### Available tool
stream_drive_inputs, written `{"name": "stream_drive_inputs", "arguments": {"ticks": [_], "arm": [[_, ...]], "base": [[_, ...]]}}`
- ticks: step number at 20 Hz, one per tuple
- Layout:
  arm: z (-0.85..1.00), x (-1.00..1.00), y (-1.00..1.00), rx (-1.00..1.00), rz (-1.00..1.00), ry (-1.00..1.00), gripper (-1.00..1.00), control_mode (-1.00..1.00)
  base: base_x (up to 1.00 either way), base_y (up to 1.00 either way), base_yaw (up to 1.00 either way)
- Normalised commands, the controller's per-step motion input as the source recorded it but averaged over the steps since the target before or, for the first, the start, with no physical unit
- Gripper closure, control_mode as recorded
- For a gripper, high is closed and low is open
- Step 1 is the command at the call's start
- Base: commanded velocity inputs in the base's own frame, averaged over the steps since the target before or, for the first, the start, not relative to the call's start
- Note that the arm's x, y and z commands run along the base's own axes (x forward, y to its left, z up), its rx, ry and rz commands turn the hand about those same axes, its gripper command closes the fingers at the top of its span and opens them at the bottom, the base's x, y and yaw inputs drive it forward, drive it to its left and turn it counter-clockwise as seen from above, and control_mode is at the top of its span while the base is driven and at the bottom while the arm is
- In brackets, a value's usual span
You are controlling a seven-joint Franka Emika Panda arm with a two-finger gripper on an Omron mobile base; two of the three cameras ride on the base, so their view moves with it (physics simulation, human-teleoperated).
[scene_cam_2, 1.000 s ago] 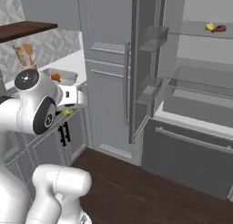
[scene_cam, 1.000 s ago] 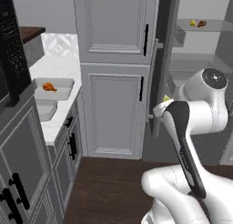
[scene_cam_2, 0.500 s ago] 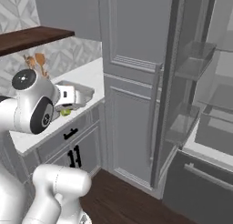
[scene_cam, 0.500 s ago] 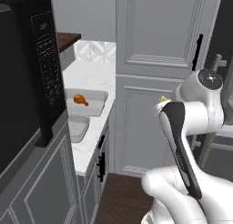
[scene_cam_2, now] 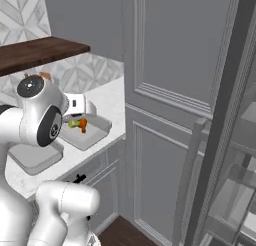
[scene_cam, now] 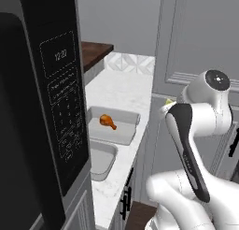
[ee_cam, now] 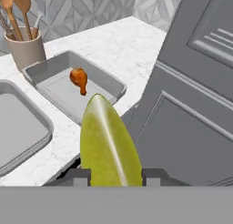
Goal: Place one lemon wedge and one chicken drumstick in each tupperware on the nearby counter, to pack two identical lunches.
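Jaws (ee_cam: pixel 111 177) stay clenched on the pale lemon wedge (ee_cam: pixel 108 143) while the base has driven toward the tabletop (ee_cam: pixel 123 41), bringing ahead of them the tupperware (ee_cam: pixel 38 73) holding one drumstick (ee_cam: pixel 79 79), probably the wedge's destination.

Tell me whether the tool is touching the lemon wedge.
Touching. In the hand view the lemon wedge sits pinched in the tool, a dark fingertip pressed against each side, above the counter short of the tupperware holding a drumstick.
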Motion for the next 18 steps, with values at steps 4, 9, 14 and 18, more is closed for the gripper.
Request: {"name": "stream_drive_inputs", "arguments": {"ticks": [4, 9, 14, 18], "arm": [[0.00, 0.00, 0.00, 0.00, 0.00, 0.00, 1.00, 1.00], [-0.13, 0.19, 0.07, 0.00, 0.07, 0.04, 1.00, -1.00], [-0.70, 0.99, 0.40, 0.00, 0.35, 0.20, 1.00, -1.00], [-0.72, 1.00, 0.48, 0.00, 0.28, 0.22, 1.00, -1.00]], "base": [[1.00, 0.62, 0.29], [0.77, 0.33, 0.26], [0.00, 0.00, 0.00], [0.00, 0.00, 0.00]]}}
